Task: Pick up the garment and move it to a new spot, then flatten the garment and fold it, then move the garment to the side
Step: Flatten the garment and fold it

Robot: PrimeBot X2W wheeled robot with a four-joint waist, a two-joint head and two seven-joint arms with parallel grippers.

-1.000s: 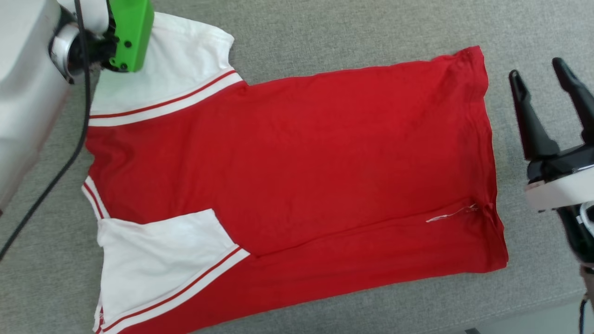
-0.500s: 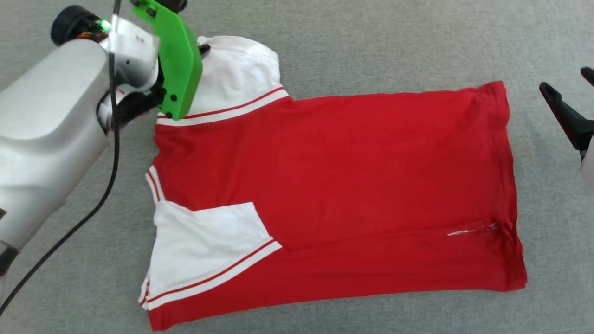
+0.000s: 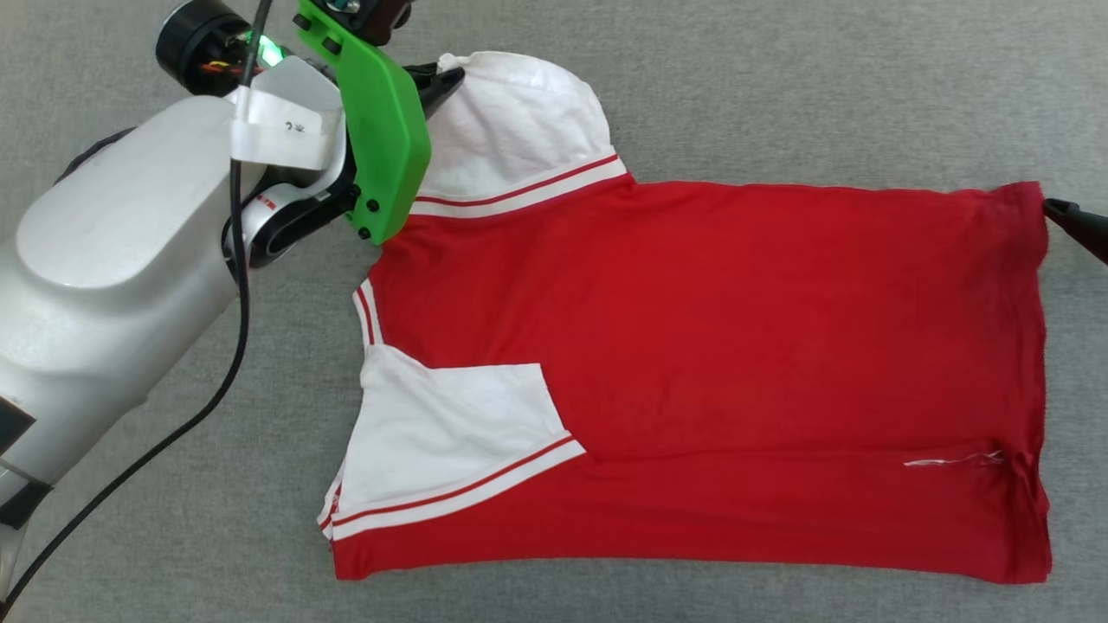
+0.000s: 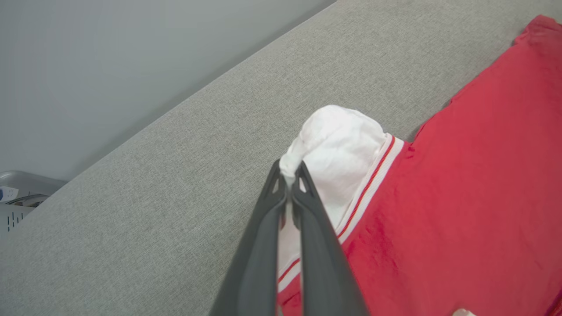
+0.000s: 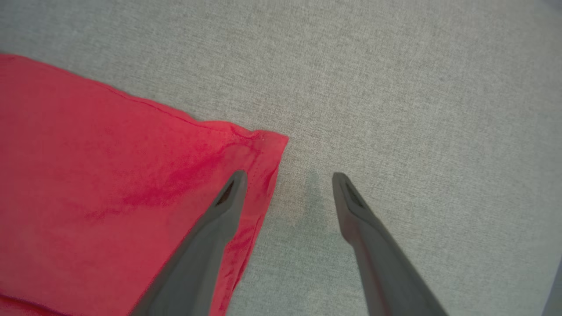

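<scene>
Folding, likely: left gripper [image 4: 290, 174] pinches sleeve [image 4: 338, 136] of garment [image 3: 710, 329]; right gripper [image 5: 287, 177] gaping, empty, must clamp hem corner [image 5: 268, 141] next.

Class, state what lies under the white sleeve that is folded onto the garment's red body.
Red cloth of the garment borders the sleeve on its inner edges, so it lies on the body. The patch directly beneath is covered, as is the grey surface below.

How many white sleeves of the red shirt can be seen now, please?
2. One sleeve lies at the far side, pinched by the left pincer; the other sleeve is folded onto the red body.
</scene>
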